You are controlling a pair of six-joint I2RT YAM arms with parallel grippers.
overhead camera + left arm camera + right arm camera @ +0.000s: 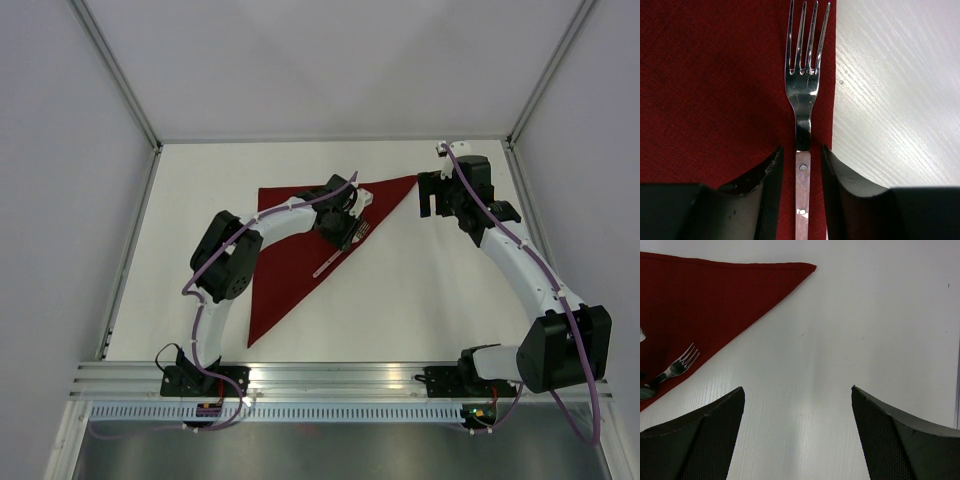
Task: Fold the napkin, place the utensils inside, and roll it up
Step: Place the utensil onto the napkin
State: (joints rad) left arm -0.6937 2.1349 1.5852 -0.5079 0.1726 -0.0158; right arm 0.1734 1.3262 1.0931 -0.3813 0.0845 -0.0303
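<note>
The maroon napkin (285, 275) lies folded into a triangle on the white table (430, 300). A fork (802, 95) with a pinkish riveted handle rests on the napkin (715, 75), close along its right edge, tines pointing away from me. My left gripper (801, 149) stands open astride the handle, with red cloth showing on both sides between handle and fingers. In the top view that gripper (350, 226) sits over the fork (330, 264). My right gripper (797, 388) is open and empty above bare table, right of the napkin's corner (790, 270); the fork (676, 367) shows at its far left.
Grey walls and metal posts enclose the table on three sides. An aluminium rail (330, 375) carrying both arm bases runs along the near edge. The right gripper (432, 195) hovers near the back right corner.
</note>
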